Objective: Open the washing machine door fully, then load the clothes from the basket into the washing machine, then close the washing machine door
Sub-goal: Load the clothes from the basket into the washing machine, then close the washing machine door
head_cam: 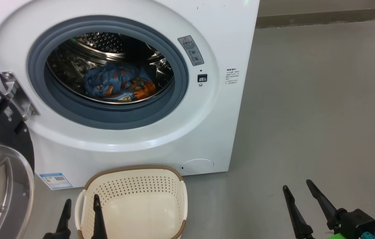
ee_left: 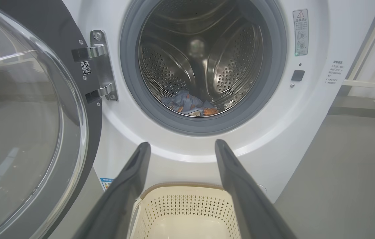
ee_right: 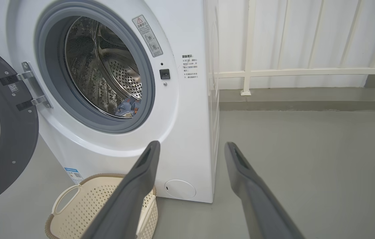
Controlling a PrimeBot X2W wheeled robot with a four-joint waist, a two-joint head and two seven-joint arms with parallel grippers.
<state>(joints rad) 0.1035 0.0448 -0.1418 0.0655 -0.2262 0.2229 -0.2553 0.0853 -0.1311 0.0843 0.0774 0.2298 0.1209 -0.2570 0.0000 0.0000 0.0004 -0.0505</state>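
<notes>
Light blue, orange-printed clothes (head_cam: 117, 83) lie inside the big white washing machine's (head_cam: 207, 126) steel drum, so the cream perforated basket (head_cam: 134, 191) sits empty below. The black-rimmed round glass door (head_cam: 1, 159) hangs wide open, probably awaiting closing; left and right jaws stand spread, empty.

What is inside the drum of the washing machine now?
Light blue clothes with orange prints lie at the bottom of the steel drum. The grey gasket covers the drum's front lower edge; what is under the pile cannot be seen.
</notes>
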